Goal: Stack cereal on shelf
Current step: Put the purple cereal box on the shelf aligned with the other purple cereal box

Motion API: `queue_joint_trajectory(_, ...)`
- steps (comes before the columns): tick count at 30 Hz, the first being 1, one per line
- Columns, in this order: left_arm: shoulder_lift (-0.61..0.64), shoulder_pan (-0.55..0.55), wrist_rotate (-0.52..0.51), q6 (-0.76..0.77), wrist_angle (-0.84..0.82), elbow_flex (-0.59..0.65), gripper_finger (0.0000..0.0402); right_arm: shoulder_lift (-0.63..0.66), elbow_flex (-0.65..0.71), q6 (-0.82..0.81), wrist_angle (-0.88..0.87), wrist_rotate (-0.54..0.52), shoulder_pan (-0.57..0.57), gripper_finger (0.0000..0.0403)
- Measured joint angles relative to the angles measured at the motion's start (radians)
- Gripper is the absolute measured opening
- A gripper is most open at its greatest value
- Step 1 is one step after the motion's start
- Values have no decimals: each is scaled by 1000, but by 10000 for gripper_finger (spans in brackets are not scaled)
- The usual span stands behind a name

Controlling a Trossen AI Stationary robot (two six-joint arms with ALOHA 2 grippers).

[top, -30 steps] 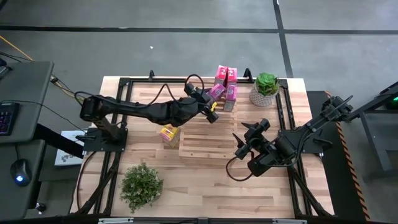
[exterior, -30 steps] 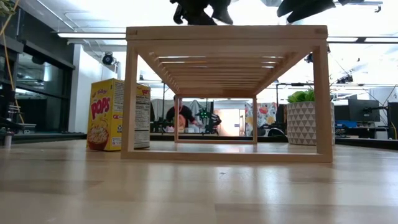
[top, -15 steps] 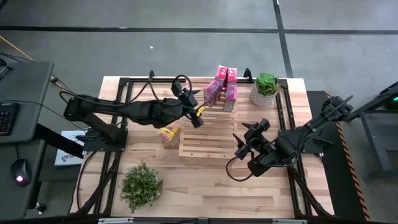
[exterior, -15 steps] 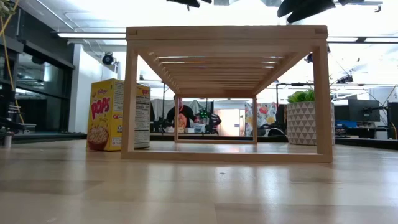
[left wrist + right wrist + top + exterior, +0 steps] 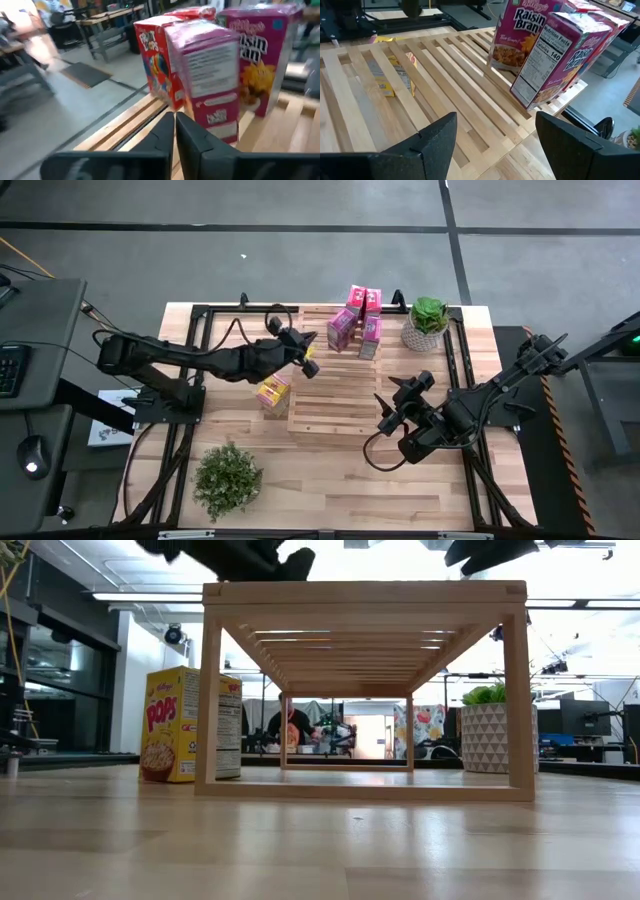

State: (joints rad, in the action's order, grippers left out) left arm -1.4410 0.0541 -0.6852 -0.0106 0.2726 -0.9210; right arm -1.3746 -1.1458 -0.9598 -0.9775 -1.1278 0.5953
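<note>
The left gripper (image 5: 308,352) hangs left of centre in the high view, over the left edge of the shelf (image 5: 335,408), its jaws clenched on nothing, just short of the pink boxes (image 5: 354,326) standing together at the shelf's far end, upper centre of the frame. A yellow box (image 5: 272,393) stands on the table (image 5: 330,480) beside the shelf's left edge. The right gripper (image 5: 384,402) waits with jaws apart and empty, over the shelf's right edge.
</note>
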Motion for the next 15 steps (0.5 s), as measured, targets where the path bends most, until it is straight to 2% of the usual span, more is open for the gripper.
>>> queue_joint_trajectory(7,-60,79,103,94,67,25,2,0,0,0,3,-6,0,264)
queue_joint_trajectory(15,-118,76,127,141,88,25,0,0,0,0,3,-6,0,264)
